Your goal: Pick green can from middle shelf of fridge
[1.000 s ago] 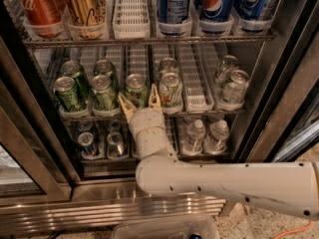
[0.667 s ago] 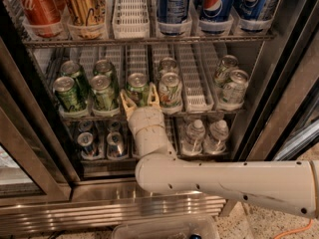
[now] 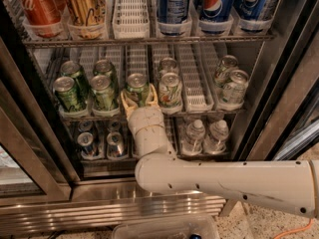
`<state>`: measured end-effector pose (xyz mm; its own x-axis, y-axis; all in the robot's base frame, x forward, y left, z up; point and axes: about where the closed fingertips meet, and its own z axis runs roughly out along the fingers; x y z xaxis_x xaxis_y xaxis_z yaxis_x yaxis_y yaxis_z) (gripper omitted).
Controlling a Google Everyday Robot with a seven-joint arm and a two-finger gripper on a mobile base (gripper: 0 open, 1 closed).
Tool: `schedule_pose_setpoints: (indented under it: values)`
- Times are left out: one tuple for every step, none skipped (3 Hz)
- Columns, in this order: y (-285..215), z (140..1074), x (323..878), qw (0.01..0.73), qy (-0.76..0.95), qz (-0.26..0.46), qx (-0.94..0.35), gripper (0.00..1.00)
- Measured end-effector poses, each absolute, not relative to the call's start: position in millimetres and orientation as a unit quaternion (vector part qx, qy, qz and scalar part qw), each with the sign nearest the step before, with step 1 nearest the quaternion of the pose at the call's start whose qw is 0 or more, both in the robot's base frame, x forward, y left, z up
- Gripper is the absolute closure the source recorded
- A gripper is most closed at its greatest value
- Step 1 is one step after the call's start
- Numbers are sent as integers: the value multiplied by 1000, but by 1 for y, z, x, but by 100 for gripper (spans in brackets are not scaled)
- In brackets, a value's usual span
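Middle shelf (image 3: 192, 86) holds nine cans (image 3: 66, 93); the one closed hand (image 3: 140, 98) straddles the green can (image 3: 137, 85).

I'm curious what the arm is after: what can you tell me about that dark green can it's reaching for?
The green can is a dull olive soda can with a silver top, standing upright at the front of a white lane tray on the middle shelf. The gripper is closed, its fingers flanking the can's lower part; contact is unclear.
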<state>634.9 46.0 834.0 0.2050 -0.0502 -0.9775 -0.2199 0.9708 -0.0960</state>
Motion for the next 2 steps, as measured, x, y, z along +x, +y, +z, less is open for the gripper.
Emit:
schedule_pose_setpoints:
  values:
    - [48, 840, 634, 775, 620, 57, -110, 100]
    - [50, 852, 632, 784, 608, 58, -113, 100]
